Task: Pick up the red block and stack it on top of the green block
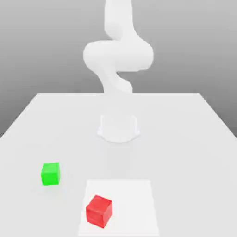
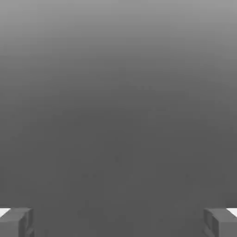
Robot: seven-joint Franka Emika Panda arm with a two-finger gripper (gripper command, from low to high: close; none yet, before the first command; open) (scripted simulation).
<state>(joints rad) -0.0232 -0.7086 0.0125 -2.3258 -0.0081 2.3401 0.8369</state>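
Jaws wide and empty on the gripper (image 2: 118,222), red block (image 1: 99,211) down at six o'clock, green block (image 1: 50,174) at eight — best dropping squarely over red, flat faces between the fingers.

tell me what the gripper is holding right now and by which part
Nothing is held. The gripper is open with empty space between its fingers, while the red cube block and the green cube block both sit on the white table.

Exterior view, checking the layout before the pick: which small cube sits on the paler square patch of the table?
The red cube; the green cube rests on the plain white table, toward the exterior view's left.
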